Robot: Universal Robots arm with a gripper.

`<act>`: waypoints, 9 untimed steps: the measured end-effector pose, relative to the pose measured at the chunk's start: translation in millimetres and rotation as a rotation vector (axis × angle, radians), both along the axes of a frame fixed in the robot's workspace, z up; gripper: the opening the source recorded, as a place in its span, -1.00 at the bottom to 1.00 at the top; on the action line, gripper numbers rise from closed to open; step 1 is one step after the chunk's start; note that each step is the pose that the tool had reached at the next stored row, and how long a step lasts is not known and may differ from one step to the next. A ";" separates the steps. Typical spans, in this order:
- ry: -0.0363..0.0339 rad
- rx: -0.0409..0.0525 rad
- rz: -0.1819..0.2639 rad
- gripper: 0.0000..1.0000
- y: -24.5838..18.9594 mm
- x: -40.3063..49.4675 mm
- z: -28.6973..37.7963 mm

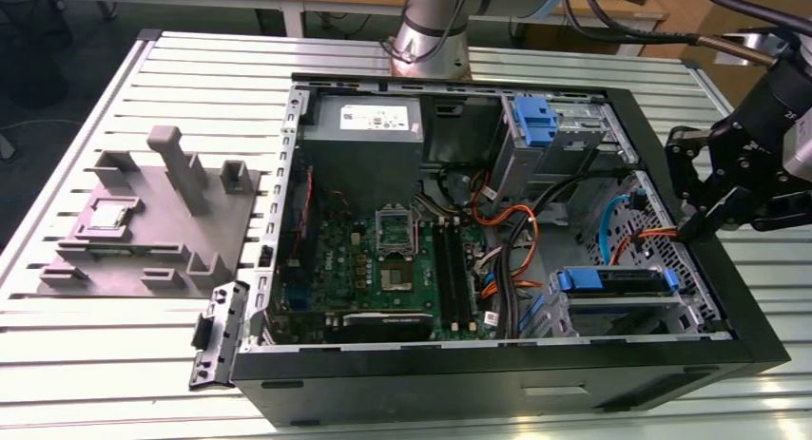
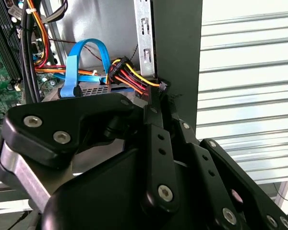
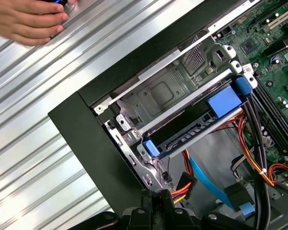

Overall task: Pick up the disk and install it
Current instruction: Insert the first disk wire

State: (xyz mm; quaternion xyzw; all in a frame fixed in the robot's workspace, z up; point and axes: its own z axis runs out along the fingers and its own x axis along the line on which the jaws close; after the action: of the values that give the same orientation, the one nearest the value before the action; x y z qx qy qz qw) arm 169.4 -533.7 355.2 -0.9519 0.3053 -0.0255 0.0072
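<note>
In the exterior view: open computer case (image 1: 508, 373) lying on a slatted metal table (image 1: 190, 69), with a grey fixture (image 1: 159, 221) beside it toward the exterior view's left. Inside the case, motherboard (image 1: 380, 259) at the frame's centre, power-supply box (image 1: 368, 126) above it, upright blue carrier (image 1: 539, 126) in the upper right. The disk (image 1: 611, 280), blue-bracketed, seated in the drive cage at the lower right, hemmed by orange and black cables (image 1: 514, 255). Black gripper (image 1: 695, 229) just over the case's wall on the exterior view's right, near the disk but apart from it. In the second wrist view: gripper (image 2: 161, 93) with fingertips drawn together on the end of a red, yellow and black wire bundle, right against the black case wall; a blue flat cable (image 2: 72, 67) crowding close beside it. In the first wrist view: disk (image 3: 197, 124) edge-on in the cage, gripper (image 3: 158, 199) near a red-and-yellow connector, and a person's hand (image 3: 29, 21) resting on the table outside the case.
</note>
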 end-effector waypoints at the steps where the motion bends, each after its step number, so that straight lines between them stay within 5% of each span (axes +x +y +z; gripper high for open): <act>1: 0.0000 -0.0001 0.000 -0.60 0.0 0.0 -0.2; 5: -0.0019 -0.0017 0.001 -0.58 0.0 0.1 -1.4; 9: -0.0110 -0.0065 0.003 -0.45 0.2 -0.2 -1.9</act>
State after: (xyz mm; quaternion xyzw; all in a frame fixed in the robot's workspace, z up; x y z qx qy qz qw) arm 169.2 -533.4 353.4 -0.9522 0.3036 -0.0317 0.0058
